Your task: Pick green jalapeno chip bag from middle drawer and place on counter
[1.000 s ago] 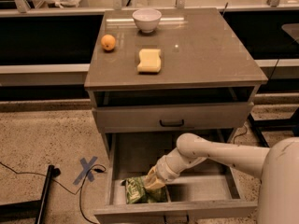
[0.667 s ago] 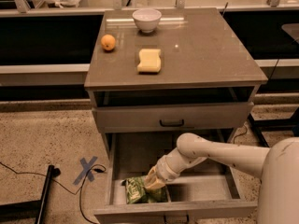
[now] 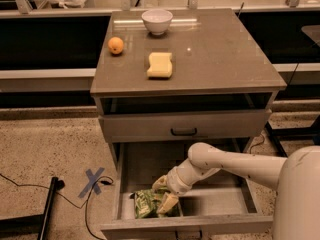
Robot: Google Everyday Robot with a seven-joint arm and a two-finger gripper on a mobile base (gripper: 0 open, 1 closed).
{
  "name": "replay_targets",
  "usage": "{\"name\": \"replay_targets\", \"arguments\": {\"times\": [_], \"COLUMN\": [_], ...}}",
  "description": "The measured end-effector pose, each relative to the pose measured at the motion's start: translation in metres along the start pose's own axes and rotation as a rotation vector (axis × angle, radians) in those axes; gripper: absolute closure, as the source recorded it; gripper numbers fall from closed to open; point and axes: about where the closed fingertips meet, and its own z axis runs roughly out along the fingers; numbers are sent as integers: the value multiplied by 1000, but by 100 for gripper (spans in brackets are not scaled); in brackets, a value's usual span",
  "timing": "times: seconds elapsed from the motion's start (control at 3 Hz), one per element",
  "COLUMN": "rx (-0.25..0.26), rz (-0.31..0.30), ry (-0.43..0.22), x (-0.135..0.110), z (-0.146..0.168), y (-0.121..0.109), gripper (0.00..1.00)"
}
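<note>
The green jalapeno chip bag (image 3: 145,204) lies crumpled on the floor of the open middle drawer (image 3: 220,199), at its front left. My gripper (image 3: 164,193) reaches down into the drawer from the right and sits at the bag's right end. Its two pale fingers (image 3: 168,203) stand apart, one behind the bag's edge and one on its right end, touching it. The bag rests on the drawer floor, not lifted. The counter (image 3: 220,54) is the grey-brown top of the cabinet above.
On the counter stand a white bowl (image 3: 157,21), an orange (image 3: 116,45) and a yellow sponge (image 3: 160,65). The upper drawer front (image 3: 184,126) with its black handle overhangs the open drawer. Cables and blue tape (image 3: 93,181) lie on the speckled floor at left.
</note>
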Motion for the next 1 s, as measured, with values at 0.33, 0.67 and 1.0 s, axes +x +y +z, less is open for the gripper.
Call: {"name": "replay_targets", "arguments": {"times": [0.33,0.67,1.0], "rx": [-7,-10,5], "rz": [-4,-1,-7], "ry": [7,14,-20], "x": [1,5,-2], "z": [3,6,1], "y": [0,0,-2], "gripper": [45,64,95]}}
